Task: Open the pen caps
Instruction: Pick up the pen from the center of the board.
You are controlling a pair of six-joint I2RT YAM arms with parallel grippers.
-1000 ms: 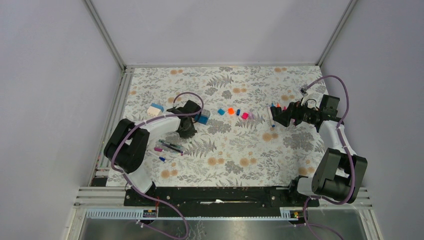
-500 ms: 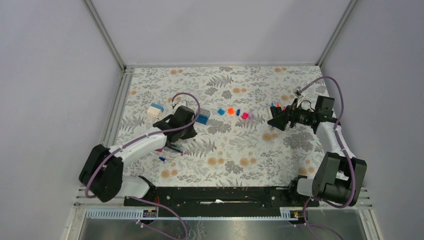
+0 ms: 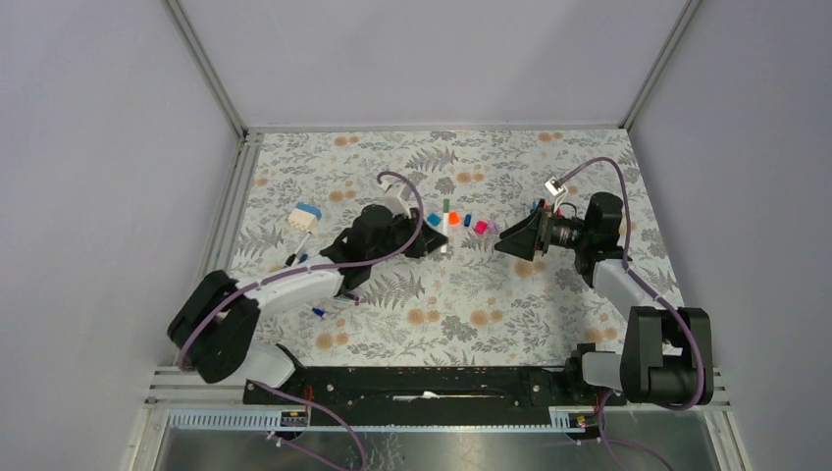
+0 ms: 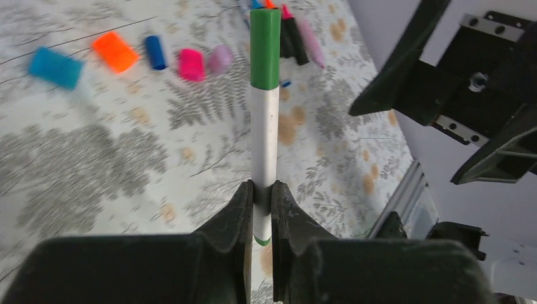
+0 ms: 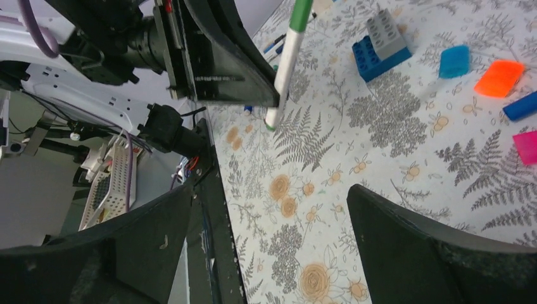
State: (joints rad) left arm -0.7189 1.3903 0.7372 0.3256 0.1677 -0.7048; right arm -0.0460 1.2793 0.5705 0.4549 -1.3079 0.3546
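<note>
Left gripper (image 4: 261, 190) is clamped on the white pen barrel (image 4: 264, 139) above the middle of the worktop (image 3: 491, 294). Long axis runs near-to-far, with the green cap (image 4: 265, 47) toward the far edge. Right gripper (image 5: 271, 190) jaws stand wide apart, empty.

Smooth white plastic with a faint sheen on the pen (image 4: 264, 139), green cap (image 4: 265, 44) of the same smooth plastic, loose caps (image 5: 499, 77) in bright plastic — table cover (image 3: 471, 294) matt with a printed leaf pattern, left gripper (image 4: 259, 190) of matt black plastic, rails (image 3: 204, 61) of pale brushed metal.
</note>
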